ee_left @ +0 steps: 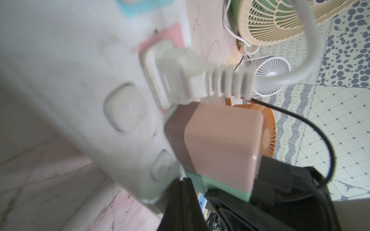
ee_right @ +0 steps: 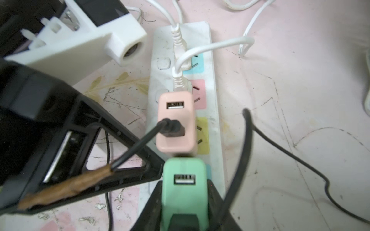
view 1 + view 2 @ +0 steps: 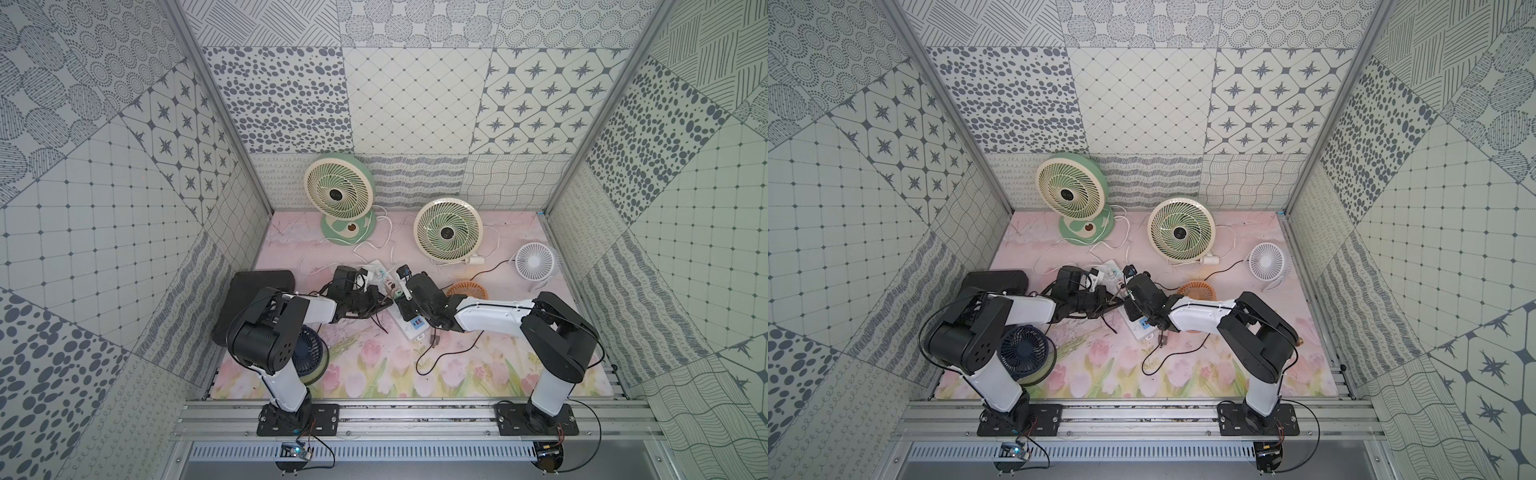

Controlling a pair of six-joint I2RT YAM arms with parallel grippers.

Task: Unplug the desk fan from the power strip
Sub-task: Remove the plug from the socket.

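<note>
Right gripper [image 2: 185,186] has its black fingers closed against both sides of a mint-green USB charger [image 2: 184,166] that stands plugged into the power strip [image 2: 215,112]. One USB port shows on the charger's face, with nothing plugged into it.

Left gripper [image 2: 152,168] is fully closed with nothing between its fingers. Its tip sits at the strip's edge just beside the mint-green charger, and whether it presses on the strip cannot be told.

The long white strip lies in the middle of the pink floral table mat [image 3: 457,374], between the two arms, with pastel blue, pink and yellow socket panels in a row. Next along it from the mint-green charger stands a pink USB charger [image 2: 176,144] beside the yellow panel, with a black cable [image 2: 140,144] plugged into one of its two ports. Beyond that, two white plugs [image 2: 179,80] [image 2: 178,40] sit by the pink and blue panels, and their white cords trail off over the mat.

In both top views, a green-based desk fan [image 3: 338,195] and a cream fan [image 3: 448,230] stand at the back. A small white fan [image 3: 536,262] and an orange fan [image 3: 467,289] are on the right, and a navy fan [image 3: 307,349] lies under the left arm
</note>
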